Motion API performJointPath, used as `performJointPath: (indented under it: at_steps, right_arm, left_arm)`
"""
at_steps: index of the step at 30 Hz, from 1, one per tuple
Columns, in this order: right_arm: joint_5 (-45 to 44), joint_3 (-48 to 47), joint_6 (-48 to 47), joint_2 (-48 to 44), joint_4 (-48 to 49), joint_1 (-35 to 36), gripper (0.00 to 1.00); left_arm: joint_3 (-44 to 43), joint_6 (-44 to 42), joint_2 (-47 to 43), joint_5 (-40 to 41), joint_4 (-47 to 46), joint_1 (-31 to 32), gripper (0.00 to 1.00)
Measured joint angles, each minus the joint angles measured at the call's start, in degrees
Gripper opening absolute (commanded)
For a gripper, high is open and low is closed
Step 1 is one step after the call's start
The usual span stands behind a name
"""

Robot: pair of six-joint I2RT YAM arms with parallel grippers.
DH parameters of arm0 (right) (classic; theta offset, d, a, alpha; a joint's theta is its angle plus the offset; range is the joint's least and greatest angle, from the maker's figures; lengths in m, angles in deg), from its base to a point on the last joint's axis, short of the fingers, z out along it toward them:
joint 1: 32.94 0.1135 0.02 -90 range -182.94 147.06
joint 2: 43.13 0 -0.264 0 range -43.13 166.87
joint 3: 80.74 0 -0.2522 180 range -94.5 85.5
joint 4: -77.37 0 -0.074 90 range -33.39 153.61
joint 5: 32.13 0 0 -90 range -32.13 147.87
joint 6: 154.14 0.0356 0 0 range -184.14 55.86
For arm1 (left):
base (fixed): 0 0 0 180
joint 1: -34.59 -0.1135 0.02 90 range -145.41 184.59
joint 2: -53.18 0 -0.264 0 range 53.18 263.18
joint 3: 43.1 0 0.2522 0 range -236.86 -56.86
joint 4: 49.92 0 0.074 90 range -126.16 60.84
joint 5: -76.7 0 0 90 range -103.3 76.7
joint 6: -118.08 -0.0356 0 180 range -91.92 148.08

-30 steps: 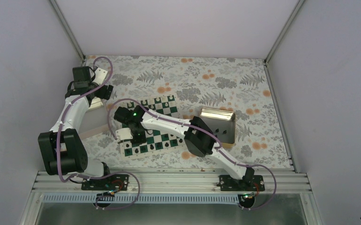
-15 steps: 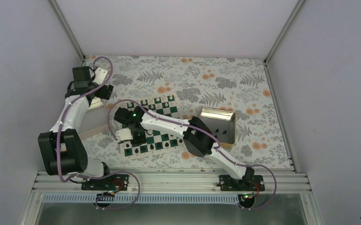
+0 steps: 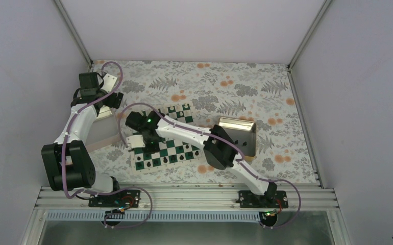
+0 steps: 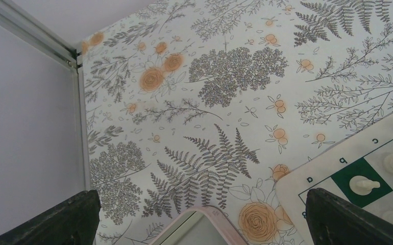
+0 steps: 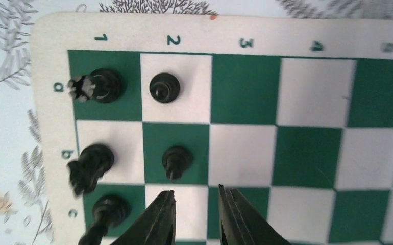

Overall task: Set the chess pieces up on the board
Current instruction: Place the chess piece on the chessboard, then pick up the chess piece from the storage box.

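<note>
R arm (image 3: 184,133) shifted, pawn (image 5: 176,159) just beyond jaws

I read even, diffuse lighting with soft shadows. In the right wrist view the board (image 5: 243,92) blurs toward its right edge. Mild glare on the gold tray (image 3: 238,127).

Five black chess pieces (image 5: 176,161) crowd a left-hand corner of the board (image 5: 312,92), the nearest just beside the right gripper (image 5: 195,196), whose jaws stand slightly apart over a bare square. The squares in rows 3 to 5 lie free. The right arm (image 3: 184,133) spans the board from the near right, and the gold tray (image 3: 237,133) flanks the board's right edge. The left gripper (image 4: 200,199) is spread wide over bare tabletop (image 4: 235,102), between the pink-rimmed tray (image 4: 184,222) and the white pieces (image 4: 364,184).
</note>
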Motion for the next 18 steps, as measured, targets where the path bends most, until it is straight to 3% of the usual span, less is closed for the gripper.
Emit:
performJointPath:
  at_steps: [11, 18]
  right_arm:
    - [4.22, 13.33, 1.05, -19.50, -1.14, -7.65, 0.25]
    - [3.48, 30.51, 2.80, -32.41, -0.07, -24.55, 0.26]
  left_arm:
    - [0.00, -0.02, 0.00, 0.02, 0.02, 0.00, 1.00]
    - [0.00, -0.02, 0.00, 0.11, 0.00, 0.00, 1.00]
